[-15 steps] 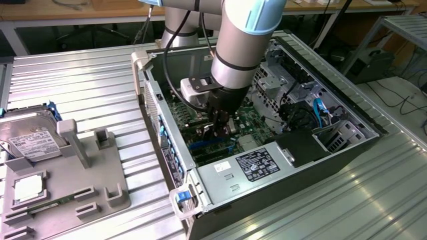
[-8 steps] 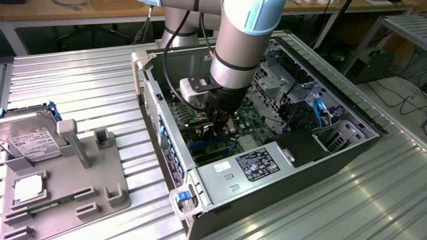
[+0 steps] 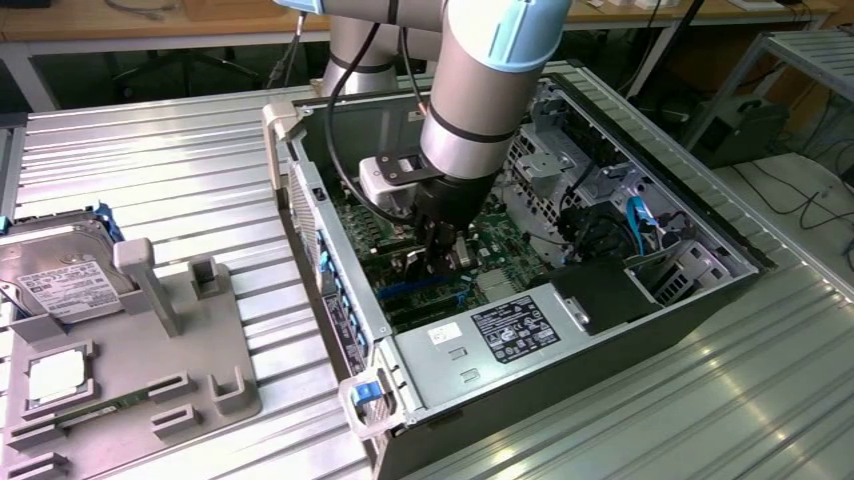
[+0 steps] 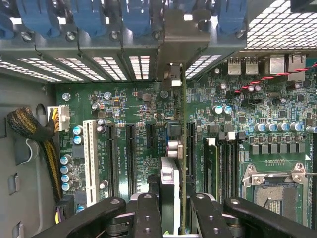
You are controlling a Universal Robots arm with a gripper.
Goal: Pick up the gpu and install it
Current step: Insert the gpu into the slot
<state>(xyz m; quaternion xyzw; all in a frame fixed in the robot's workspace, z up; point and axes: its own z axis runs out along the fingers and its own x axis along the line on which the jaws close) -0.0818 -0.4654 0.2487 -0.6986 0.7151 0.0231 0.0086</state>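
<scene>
Gripper inside the open PC case, narrowly closed on the gpu, held edge-on directly over the motherboard slots.

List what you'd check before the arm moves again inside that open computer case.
1. Black gripper clamps the slim dark gpu card, seen edge-on: ok.
2. gpu card stands upright over the green motherboard: ok.
3. gpu card runs parallel to the long black slots: ok.
4. gpu card pressed fully into a slot: cannot tell.
5. Braided cable bundle lies apart from the gpu card: ok.
</scene>
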